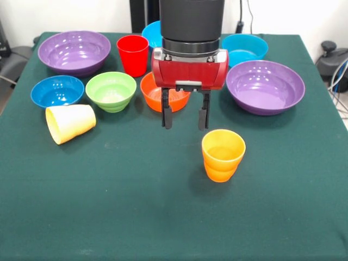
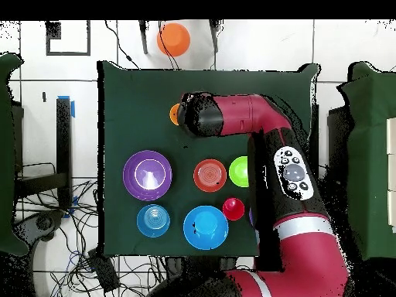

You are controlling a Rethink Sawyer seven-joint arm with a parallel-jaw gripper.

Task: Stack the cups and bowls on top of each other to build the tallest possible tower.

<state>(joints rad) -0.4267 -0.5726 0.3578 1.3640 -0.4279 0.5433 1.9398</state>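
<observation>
claw (image 1: 185,115): open, holding nothing, hanging above the worktop (image 1: 136,206) | orange cup (image 1: 223,155): upright at its 4 o'clock, apart | yellow cup (image 1: 70,123): on its side at 9 o'clock | orange bowl (image 1: 155,95): behind claw | no tower stacked

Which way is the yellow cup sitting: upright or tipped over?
Tipped over. In the front view the yellow cup lies on its side on the green table, mouth facing left.

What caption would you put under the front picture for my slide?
Open gripper hovers above the green table near an upright orange cup, with bowls behind and a tipped yellow cup.
</observation>
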